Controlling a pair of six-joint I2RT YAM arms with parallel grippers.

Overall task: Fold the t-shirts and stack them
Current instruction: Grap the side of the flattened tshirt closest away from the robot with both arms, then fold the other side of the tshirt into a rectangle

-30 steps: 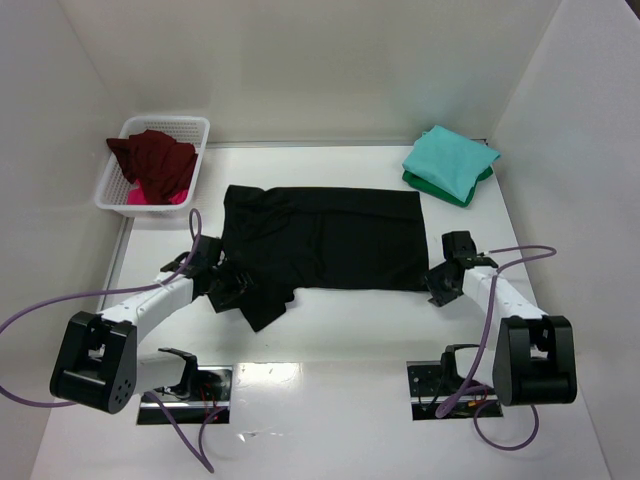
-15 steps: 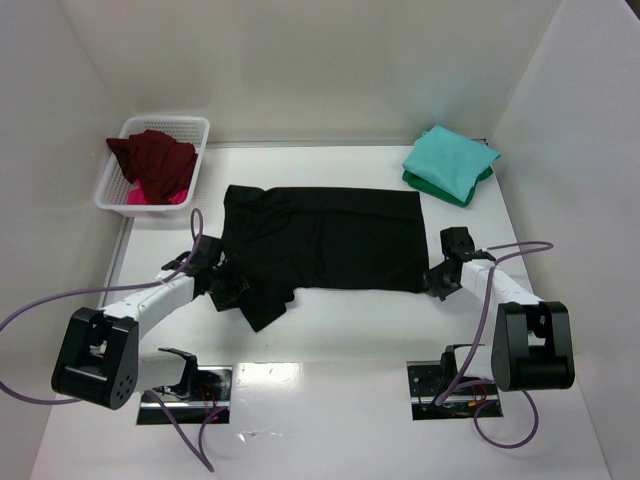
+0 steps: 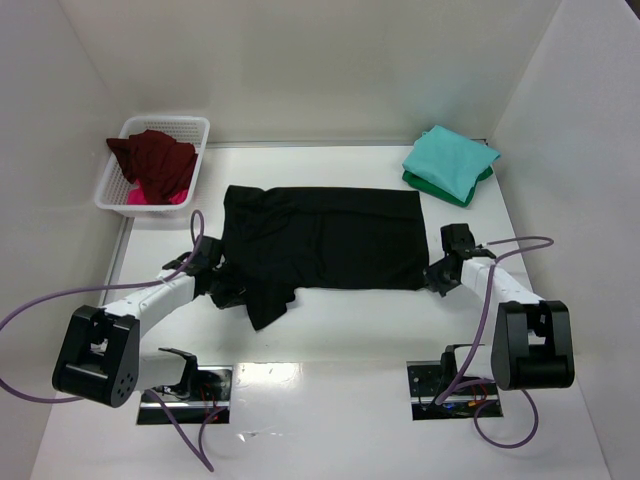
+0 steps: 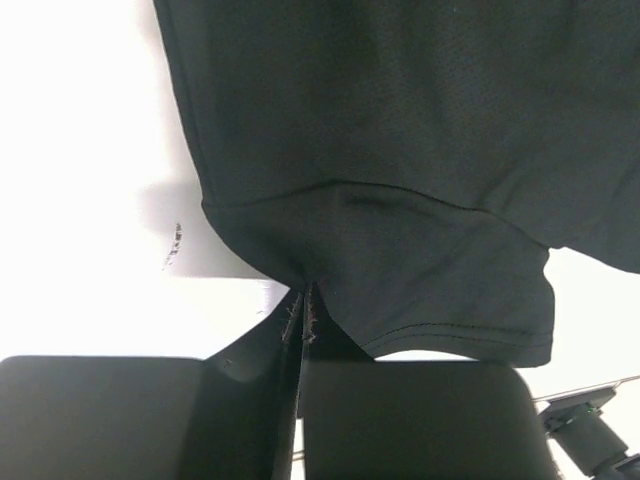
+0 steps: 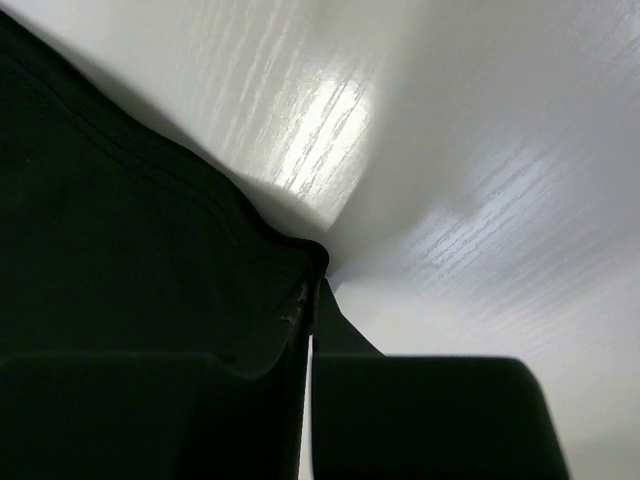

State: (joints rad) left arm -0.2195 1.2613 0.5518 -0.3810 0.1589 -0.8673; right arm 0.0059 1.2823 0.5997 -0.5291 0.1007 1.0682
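Note:
A large black t-shirt (image 3: 320,240) lies spread across the middle of the table. My left gripper (image 3: 228,284) is shut on the shirt's near left edge by the sleeve; the left wrist view shows the black t-shirt (image 4: 400,150) pinched at my left gripper (image 4: 304,300). My right gripper (image 3: 435,277) is shut on the shirt's near right corner, and in the right wrist view the black t-shirt (image 5: 120,230) has its hem caught in my right gripper (image 5: 312,290). A folded teal t-shirt (image 3: 450,160) rests on a dark green one (image 3: 425,184) at the back right.
A white lattice basket (image 3: 130,140) at the back left holds a maroon shirt (image 3: 152,160) over a pink one (image 3: 140,197). White walls close in the table on three sides. Purple cables (image 3: 60,305) loop beside both arms.
Both grippers have closed on the black shirt's near edge, the left by the sleeve and the right at the corner. The right arm has edged slightly toward the shirt.

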